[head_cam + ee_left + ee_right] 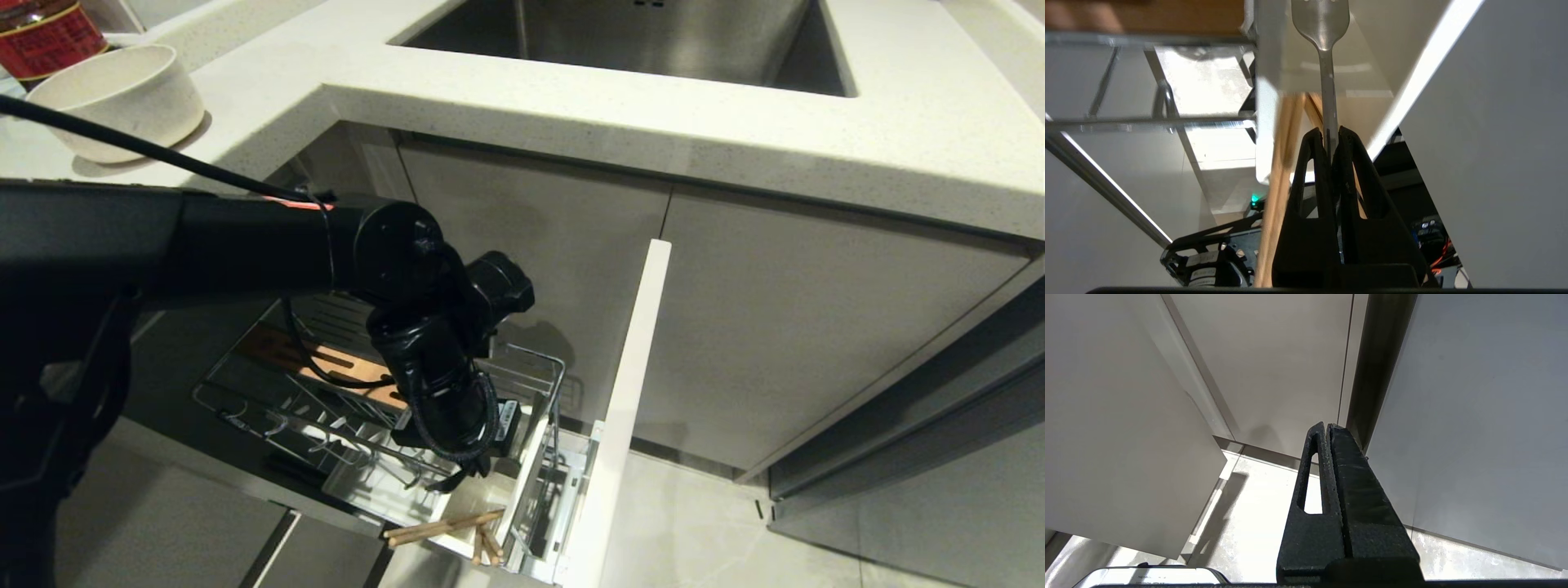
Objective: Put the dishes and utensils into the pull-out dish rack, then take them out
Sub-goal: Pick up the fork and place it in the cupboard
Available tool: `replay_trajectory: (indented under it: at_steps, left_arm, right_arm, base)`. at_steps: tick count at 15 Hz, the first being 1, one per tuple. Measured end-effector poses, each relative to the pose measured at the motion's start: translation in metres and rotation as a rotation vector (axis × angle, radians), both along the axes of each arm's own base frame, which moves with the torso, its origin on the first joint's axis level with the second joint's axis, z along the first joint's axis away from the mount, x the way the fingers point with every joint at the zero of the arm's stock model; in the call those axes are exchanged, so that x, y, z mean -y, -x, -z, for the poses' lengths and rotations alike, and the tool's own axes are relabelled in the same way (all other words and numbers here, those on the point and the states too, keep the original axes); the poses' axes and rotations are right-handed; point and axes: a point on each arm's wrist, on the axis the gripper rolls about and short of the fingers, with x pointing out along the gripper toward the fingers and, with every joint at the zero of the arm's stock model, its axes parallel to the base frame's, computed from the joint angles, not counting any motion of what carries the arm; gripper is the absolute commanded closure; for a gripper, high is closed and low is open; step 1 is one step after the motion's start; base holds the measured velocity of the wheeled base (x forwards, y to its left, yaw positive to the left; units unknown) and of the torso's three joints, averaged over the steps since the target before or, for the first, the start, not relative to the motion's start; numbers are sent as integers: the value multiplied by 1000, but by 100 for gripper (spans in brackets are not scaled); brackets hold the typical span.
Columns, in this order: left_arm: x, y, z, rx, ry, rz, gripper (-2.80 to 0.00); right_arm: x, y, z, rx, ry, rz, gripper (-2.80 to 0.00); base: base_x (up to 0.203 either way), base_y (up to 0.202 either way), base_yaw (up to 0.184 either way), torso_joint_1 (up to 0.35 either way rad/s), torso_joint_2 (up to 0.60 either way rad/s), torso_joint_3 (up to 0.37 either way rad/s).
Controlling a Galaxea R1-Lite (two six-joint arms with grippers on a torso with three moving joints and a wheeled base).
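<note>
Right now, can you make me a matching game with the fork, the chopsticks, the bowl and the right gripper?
Things:
1. fork
2. chopsticks
3. bowl
4. right gripper

Places:
A. on the counter
B. shut on nothing, near the floor
C. pinched in the left gripper
D. leaning in the rack's caddy

Pairs: 1-C, 2-D, 3-A, 4-B

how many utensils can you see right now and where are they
5: four wooden chopsticks lying tilted in the white cutlery caddy at the front of the pull-out rack, and one silver fork pinched by its handle in the left end effector over the caddy. Others may be hidden behind the arm.
</note>
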Motion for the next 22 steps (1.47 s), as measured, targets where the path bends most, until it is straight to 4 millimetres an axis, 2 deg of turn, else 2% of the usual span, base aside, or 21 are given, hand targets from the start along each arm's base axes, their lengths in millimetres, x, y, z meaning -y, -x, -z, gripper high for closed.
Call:
replay_trajectory:
  at_steps: [10,11,18,22]
  left_arm:
    - [3,-11,10,-14,-6,-12,0]
    - [2,-12,10,-13,-6,-14,-280]
    - [2,-13,7,-8,2,-21,-280]
    - [-1,-9,-2,12,15,-25,-280]
  right_arm:
    - [0,0,0,0,0,0,0]
    - [0,0,0,0,0,0,0]
    - [0,0,0,0,0,0,0]
    - [0,0,0,0,0,0,0]
  base:
    - [0,0,0,0,0,0]
    - [0,0,0,0,0,0]
    - [0,0,0,0,0,0]
    - [0,0,0,0,0,0]
